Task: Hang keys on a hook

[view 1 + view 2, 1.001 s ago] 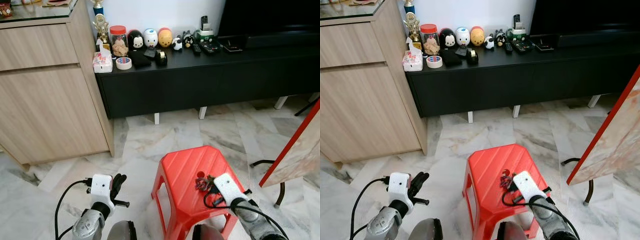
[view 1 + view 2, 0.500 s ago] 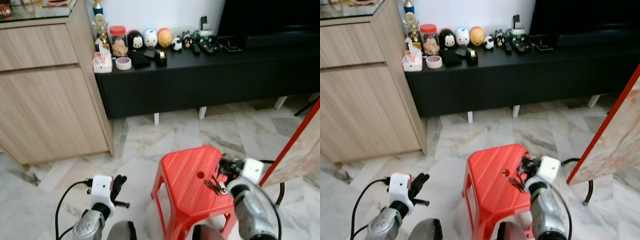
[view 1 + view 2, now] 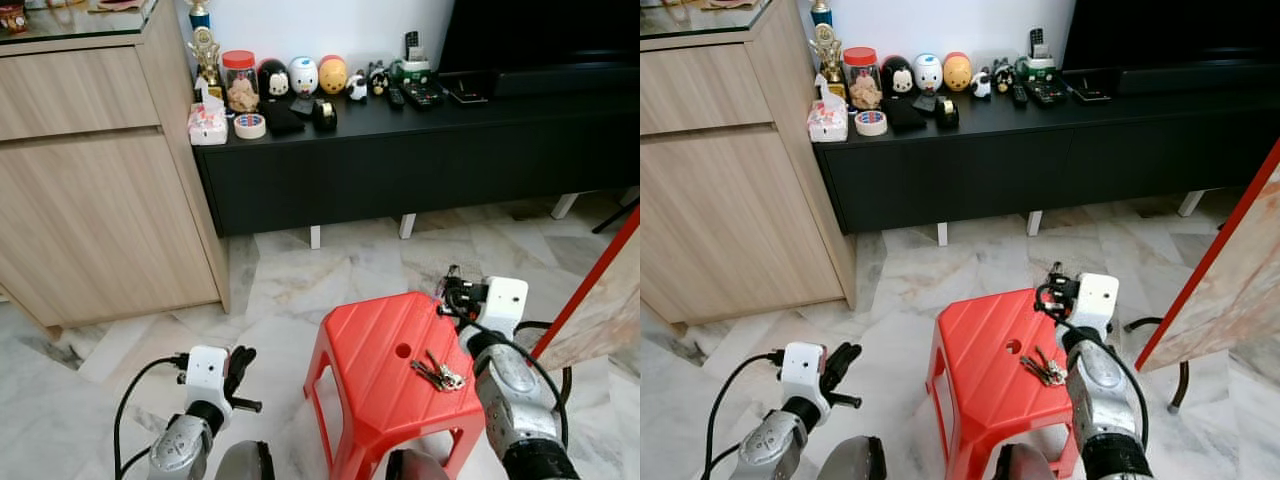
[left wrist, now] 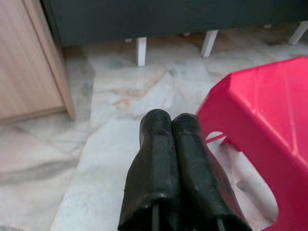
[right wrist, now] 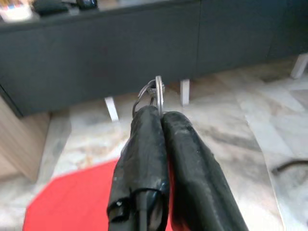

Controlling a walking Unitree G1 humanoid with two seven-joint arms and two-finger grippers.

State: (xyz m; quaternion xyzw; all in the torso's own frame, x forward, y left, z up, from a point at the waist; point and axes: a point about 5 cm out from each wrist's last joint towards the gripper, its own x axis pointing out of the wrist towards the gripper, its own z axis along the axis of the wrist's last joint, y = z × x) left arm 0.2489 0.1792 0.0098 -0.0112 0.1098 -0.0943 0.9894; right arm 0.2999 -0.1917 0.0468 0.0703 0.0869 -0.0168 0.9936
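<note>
1. The right gripper [image 5: 161, 115] is lifted above the far right corner of the red stool [image 3: 370, 345], its fingers pressed together on a key ring [image 5: 156, 94] — the metal loop sticks out past the fingertips.
2. A bunch of keys [image 3: 440, 374] lies on the stool top, beside the round hole; whether it hangs from the pinched ring I cannot tell.
3. The left gripper [image 4: 171, 125] idles low beside the stool, its fingers pressed together and holding nothing.
4. By my reading, the pick-up step is in hand. No hook is visible, so the next move calls for lifting clear and finding one — perhaps turning or walking.
</note>
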